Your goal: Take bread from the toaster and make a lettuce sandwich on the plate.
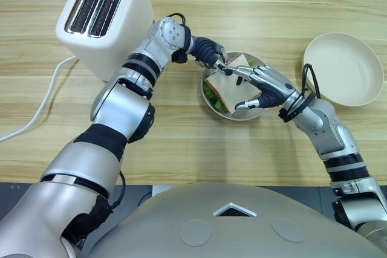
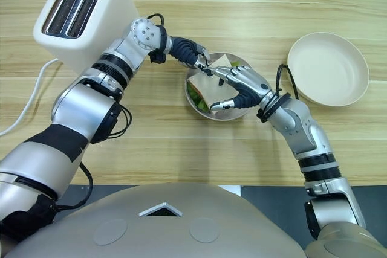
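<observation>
Possibly the bread, clasped by the right hand at centre, slides off the lettuce; the curled, empty left hand could push it.

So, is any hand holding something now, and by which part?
The right hand seems to grip the top bread slice on the plate, by its right side. The left hand is at its far corner; whether it grips cannot be told.

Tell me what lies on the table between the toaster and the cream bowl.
The metal plate with the sandwich, the left hand and right hand at it, as the left eye view shows.
</observation>
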Robot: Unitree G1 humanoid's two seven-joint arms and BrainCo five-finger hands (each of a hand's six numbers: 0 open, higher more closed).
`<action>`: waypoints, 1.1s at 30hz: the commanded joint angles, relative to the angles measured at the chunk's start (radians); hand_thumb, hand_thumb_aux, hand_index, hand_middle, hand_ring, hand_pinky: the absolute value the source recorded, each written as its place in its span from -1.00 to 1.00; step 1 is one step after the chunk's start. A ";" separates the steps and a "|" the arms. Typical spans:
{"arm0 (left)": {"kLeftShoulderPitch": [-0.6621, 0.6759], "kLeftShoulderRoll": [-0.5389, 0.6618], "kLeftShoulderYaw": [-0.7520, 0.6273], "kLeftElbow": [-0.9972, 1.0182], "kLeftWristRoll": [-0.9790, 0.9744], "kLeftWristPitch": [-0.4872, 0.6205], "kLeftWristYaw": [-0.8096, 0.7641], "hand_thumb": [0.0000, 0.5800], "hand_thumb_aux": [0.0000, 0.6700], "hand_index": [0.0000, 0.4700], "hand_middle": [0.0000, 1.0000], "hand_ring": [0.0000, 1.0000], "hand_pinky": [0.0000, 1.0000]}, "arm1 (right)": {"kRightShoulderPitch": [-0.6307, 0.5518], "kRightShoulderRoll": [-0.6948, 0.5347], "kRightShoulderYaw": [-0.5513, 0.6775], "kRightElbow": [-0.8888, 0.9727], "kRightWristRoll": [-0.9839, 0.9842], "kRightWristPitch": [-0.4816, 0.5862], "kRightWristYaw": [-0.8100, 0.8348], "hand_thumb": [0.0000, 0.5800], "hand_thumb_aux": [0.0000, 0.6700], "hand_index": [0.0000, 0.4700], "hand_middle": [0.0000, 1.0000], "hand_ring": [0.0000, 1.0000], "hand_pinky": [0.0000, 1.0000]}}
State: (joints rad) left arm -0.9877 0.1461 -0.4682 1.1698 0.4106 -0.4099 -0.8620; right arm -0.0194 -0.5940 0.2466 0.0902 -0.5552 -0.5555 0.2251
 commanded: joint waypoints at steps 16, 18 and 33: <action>0.390 0.534 0.293 -1.413 -0.075 0.151 0.068 -1.00 -1.00 -1.00 -1.00 -1.00 -1.00 | -0.075 0.054 0.170 0.241 0.076 -0.027 0.103 -1.00 -1.00 -1.00 -1.00 -1.00 -1.00; 0.523 0.529 0.250 -1.507 -0.257 0.212 -0.023 -1.00 -1.00 -1.00 -1.00 -1.00 -1.00 | -0.062 0.041 0.132 0.155 0.173 -0.029 0.123 -1.00 -1.00 -1.00 -1.00 -1.00 -1.00; 0.864 0.526 0.153 -1.782 -0.732 0.584 -0.121 1.00 1.00 1.00 1.00 1.00 1.00 | 0.338 -0.190 -0.197 -0.540 0.858 0.283 0.418 0.50 0.00 0.00 -0.01 -0.01 -0.01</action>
State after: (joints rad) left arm -0.1625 0.6849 -0.2546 -0.6412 -0.3439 0.1548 -0.9767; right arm 0.2609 -0.7482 -0.0064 -0.4420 0.2560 -0.3447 0.5568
